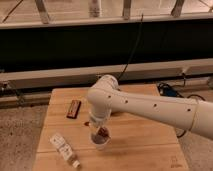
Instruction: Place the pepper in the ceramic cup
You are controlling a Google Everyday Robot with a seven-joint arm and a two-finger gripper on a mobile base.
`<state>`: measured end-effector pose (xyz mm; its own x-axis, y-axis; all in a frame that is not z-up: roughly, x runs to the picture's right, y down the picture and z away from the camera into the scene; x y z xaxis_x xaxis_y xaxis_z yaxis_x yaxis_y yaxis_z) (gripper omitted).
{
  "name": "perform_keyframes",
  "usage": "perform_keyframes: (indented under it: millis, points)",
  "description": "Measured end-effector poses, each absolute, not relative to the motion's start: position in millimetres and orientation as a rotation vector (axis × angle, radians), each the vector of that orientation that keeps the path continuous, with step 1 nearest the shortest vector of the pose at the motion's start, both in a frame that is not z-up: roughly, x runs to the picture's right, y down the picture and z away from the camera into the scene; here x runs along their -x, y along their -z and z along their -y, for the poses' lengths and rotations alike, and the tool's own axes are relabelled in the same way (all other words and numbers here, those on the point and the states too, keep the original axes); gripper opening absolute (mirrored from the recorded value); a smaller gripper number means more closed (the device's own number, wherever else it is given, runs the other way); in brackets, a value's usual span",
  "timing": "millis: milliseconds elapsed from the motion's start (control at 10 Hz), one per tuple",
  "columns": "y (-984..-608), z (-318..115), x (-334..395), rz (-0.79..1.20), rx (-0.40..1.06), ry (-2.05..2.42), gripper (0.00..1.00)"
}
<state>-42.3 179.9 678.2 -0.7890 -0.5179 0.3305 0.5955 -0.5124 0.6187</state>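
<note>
A white ceramic cup [101, 142] stands on the wooden table [145, 150], near the front left of centre. The gripper [102, 132] hangs right over the cup's mouth, at the end of the white arm [145, 106] that reaches in from the right. A small reddish thing, the pepper [103, 133], shows at the gripper tip just above or inside the cup's rim. A small red spot [86, 123] shows just left of the gripper.
A dark brown bar-shaped packet [74, 109] lies at the table's left back. A white bottle [64, 149] lies on its side at the front left. A blue object and cables [170, 91] sit off the table's right back corner.
</note>
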Motion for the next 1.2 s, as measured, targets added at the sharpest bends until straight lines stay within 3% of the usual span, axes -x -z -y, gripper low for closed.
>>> perform_keyframes:
  millis: [1200]
  points:
    - [-650.4, -151.1, 26.5, 0.940, 0.051, 2.263, 0.80]
